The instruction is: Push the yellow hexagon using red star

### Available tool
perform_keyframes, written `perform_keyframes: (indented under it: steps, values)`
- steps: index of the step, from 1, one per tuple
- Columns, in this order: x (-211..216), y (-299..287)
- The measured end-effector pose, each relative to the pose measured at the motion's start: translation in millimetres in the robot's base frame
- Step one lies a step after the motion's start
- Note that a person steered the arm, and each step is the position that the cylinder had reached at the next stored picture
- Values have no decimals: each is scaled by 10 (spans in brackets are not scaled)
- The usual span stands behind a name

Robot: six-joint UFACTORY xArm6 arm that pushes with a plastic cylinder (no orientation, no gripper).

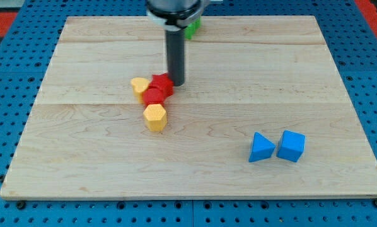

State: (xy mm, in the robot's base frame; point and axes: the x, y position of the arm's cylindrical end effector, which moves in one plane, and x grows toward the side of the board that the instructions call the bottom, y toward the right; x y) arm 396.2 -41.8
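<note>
A yellow hexagon (155, 116) lies near the board's middle. Just above it, touching, is a red block (153, 96), and another red block (162, 84) sits up and right of that; the upper one is the star. A second yellow block (139, 86) lies at the red blocks' left. My tip (176, 84) stands at the right edge of the upper red block, touching or nearly touching it.
A green block (191, 28) sits at the view's top, partly hidden behind the arm. A blue triangular block (261, 148) and a blue block (292, 145) lie at the lower right. The wooden board (302, 75) rests on a blue perforated table.
</note>
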Motion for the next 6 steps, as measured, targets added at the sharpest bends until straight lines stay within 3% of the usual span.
perform_keyframes:
  steps: [2,4,6]
  values:
    - [-391,-340]
    - [594,-215]
    - [1057,-83]
